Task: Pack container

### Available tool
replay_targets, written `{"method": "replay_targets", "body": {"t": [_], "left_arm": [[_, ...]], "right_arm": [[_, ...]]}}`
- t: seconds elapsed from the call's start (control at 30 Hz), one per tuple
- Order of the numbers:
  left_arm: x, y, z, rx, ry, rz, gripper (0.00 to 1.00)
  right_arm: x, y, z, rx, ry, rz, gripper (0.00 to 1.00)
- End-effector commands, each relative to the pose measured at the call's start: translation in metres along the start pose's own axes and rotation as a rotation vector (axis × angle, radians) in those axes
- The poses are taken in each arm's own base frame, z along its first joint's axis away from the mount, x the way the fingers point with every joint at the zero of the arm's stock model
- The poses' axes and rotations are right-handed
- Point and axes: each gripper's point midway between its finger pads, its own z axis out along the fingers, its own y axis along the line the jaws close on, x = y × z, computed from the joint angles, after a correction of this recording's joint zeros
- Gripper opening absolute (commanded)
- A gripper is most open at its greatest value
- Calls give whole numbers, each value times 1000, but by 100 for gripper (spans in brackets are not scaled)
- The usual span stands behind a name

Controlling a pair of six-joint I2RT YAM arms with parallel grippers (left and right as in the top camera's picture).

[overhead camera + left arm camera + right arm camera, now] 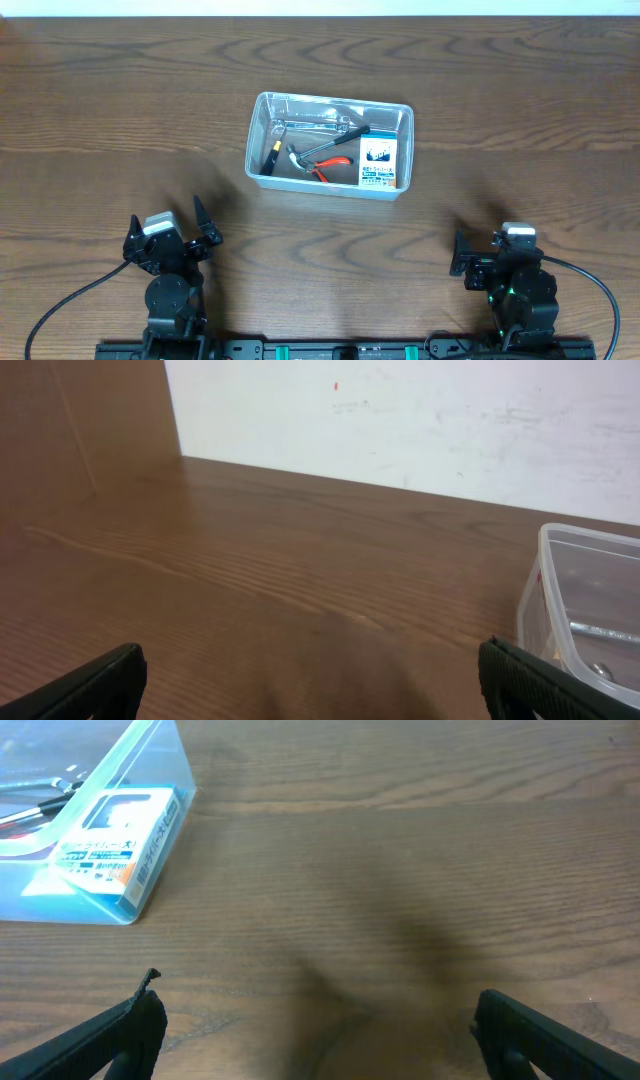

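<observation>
Nearest, 2 arm bases sat at the table edge, a black cable looping off the left one and another off the right. Left gripper had its fingers spread wide, nothing between them, only bare wood grain below. Right gripper was the same, fingers wide apart and holding nothing. Both sat well short of the container, 1 at each side of the table. Farther out, the container rested flat on the wood, about mid-table, a little toward the far side and between the 2 arms' lines. It was clear plastic, rimmed, with rounded corners. Inside at the right end lay a blue-and-white box, flat against the wall nearest the right arm. Beside it were red-handled pliers, then a black-handled tool lying slantwise with its silver head toward the left. A yellow-and-black tool lay at the left end, its type hard to tell. Something silvery lay along the far wall, too blurred to name. Beyond the table, the left wrist view showed a white wall.
</observation>
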Motion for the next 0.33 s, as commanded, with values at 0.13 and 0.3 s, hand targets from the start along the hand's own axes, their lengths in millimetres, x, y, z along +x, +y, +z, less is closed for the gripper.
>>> {"method": "replay_targets", "body": {"t": [0.13, 0.3], "left_arm": [[16, 4, 1, -21, 42, 20, 98], [16, 4, 1, -21, 42, 20, 98]], "right_arm": [[4, -1, 2, 2, 5, 14, 99], [4, -1, 2, 2, 4, 14, 99]]}}
